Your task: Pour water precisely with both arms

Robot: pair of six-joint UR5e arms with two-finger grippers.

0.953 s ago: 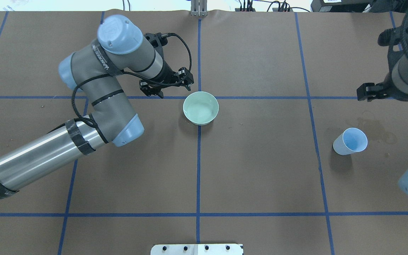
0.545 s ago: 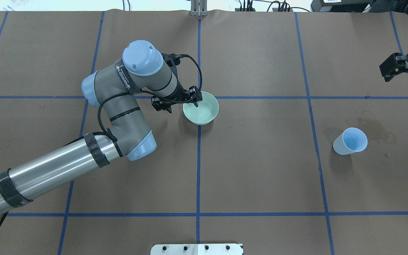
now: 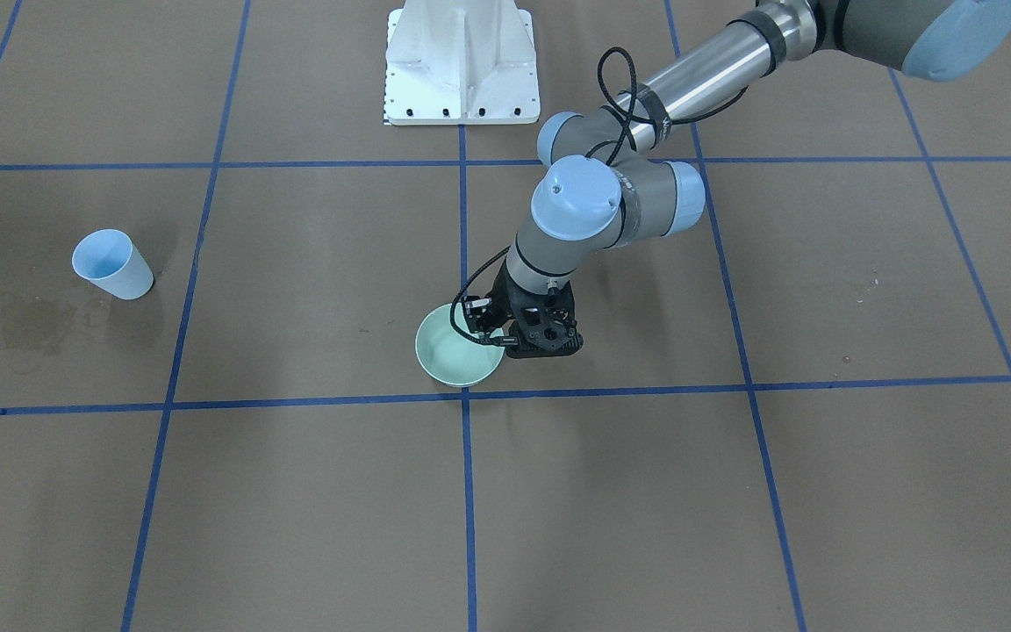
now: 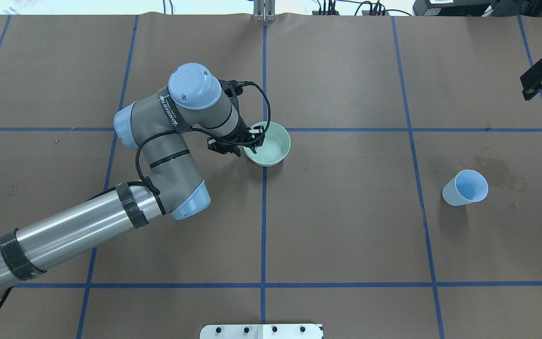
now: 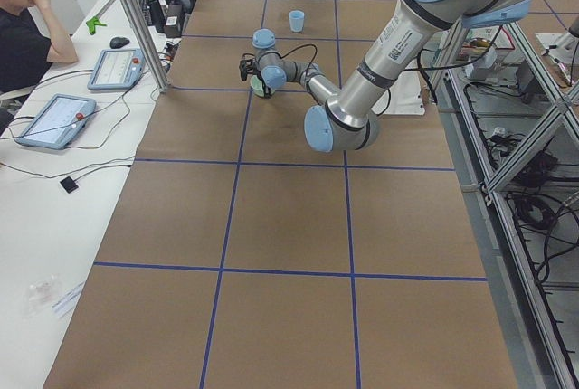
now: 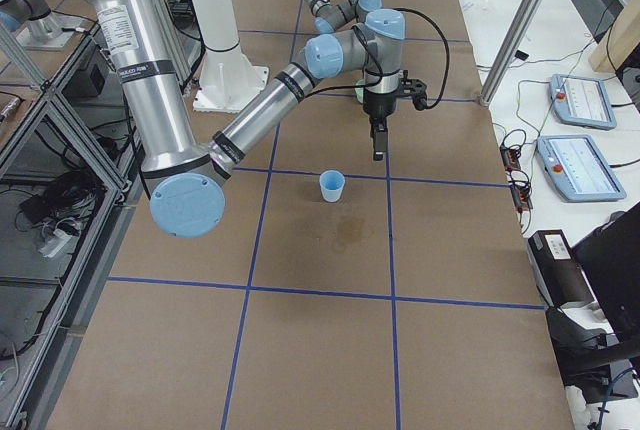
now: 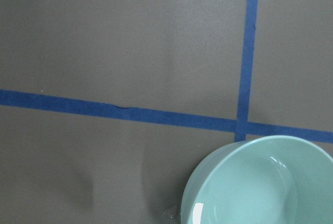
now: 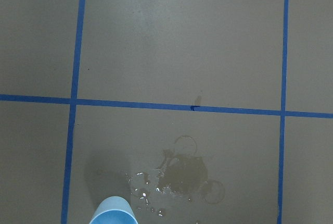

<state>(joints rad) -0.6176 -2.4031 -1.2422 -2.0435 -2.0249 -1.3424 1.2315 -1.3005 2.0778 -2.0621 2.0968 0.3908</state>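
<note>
A pale green bowl [image 4: 274, 145] stands at the table's middle; it also shows in the front view [image 3: 451, 360] and the left wrist view [image 7: 260, 182], where a white glint and faint sheen suggest water inside. My left gripper [image 4: 251, 141] points down at the bowl's left rim and looks open, with one finger over the bowl's inside. A light blue paper cup [image 4: 465, 187] stands upright at the right, beside a wet stain [image 8: 182, 174] with small glints of spilled water. My right gripper [image 4: 540, 79] hovers high at the far right edge, well away from the cup. Its jaws are unclear.
The table is brown paper with a blue tape grid. The white bolted pedestal [image 3: 462, 61] stands at the robot's side. An operator [image 5: 27, 36] sits at a side bench with tablets [image 5: 54, 119]. Cables and boxes line the far edge [image 4: 346, 9].
My left arm has swung right and down, bringing its gripper from beside the bowl onto its left rim. My right gripper has pulled away toward the far right edge. Bowl and cup have not moved.
</note>
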